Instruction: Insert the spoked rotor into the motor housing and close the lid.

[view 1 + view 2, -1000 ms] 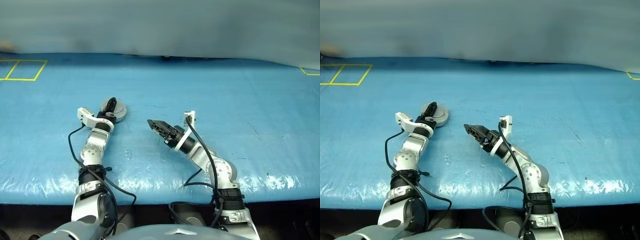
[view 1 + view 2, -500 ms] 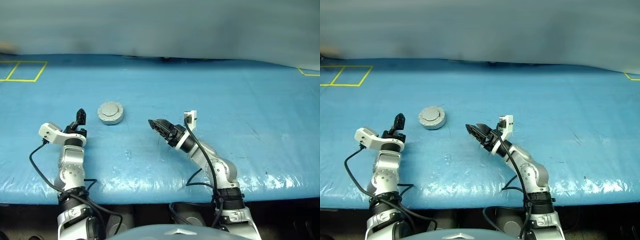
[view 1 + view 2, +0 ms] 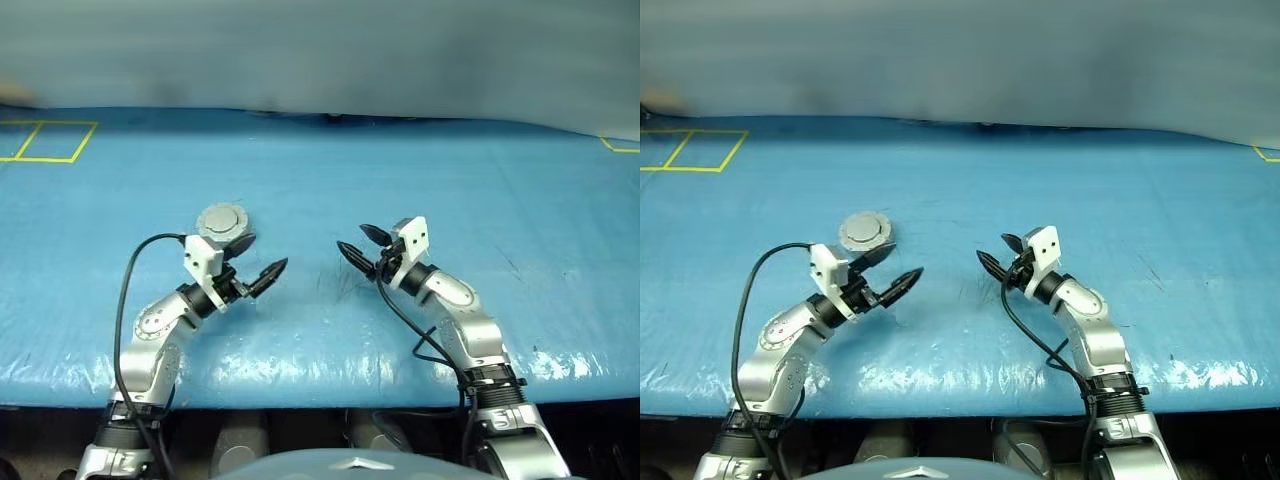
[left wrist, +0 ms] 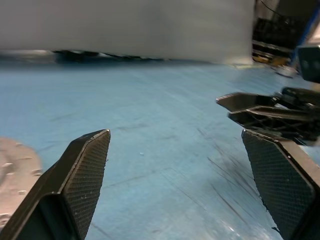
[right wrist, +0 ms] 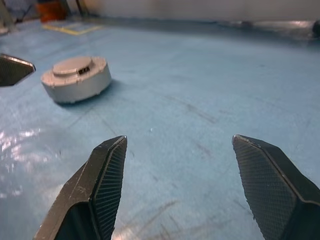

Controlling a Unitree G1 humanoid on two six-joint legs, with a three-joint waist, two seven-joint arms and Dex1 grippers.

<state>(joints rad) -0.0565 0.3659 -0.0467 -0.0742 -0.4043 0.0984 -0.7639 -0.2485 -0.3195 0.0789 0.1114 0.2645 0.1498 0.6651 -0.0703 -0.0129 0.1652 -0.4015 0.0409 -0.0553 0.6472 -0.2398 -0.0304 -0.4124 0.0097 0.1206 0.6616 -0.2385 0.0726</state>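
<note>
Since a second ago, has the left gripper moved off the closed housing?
Yes. The left gripper has pulled back toward the robot, jaws open, clear of the closed housing.

Surface: wide table (image 3: pixel 520 200) covered with a glossy blue plastic sheet, wrinkled and shiny along its near edge.
Markings: yellow tape rectangle (image 3: pixel 45 140) at the far left corner; a short piece of yellow tape (image 3: pixel 618 146) at the far right edge.
Resting on it: round light-grey closed case with a raised circle on its lid (image 3: pixel 222 221), lying flat, left of centre.
</note>
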